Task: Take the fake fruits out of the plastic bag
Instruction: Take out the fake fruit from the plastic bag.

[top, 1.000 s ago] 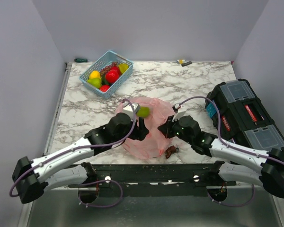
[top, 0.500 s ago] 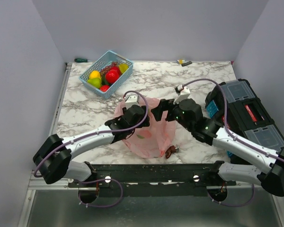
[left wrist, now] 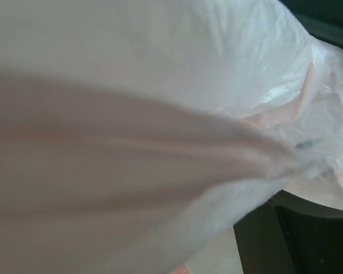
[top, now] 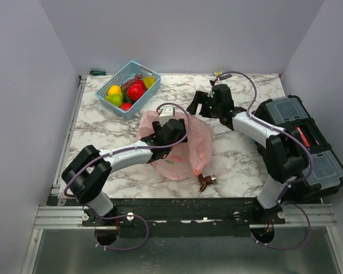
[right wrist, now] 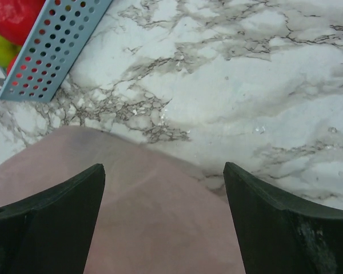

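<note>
Right gripper [top: 195, 105] drawn back from the one plastic bag [top: 195, 145] toward 1 o'clock, jaws wide and empty, left gripper [top: 162, 140] pushed deeper into its folds, grip impossible to tell, at least seven fake fruits [top: 135, 91] showing in one basket [top: 150, 74] at 11 o'clock

Your left wrist view is almost wholly filled by the plastic bag [left wrist: 160, 114], a blurred pink-white film pressed close to the lens; one finger shows at the lower right. From above, the left claw [top: 164, 141] sits sunk in the bag's folds, so you cannot tell how its jaws stand, nor what lies inside. In the right wrist view the basket [right wrist: 51, 51] is cut off at eleven o'clock, its fake fruits [right wrist: 11, 17] mere slivers, and the fingers of the right claw [right wrist: 163, 168] run off at six o'clock. At the surface's [top: 240, 148] far edge, a green-handled thing [top: 97, 72] and a yellow bit [top: 220, 74] are too small to name.
</note>
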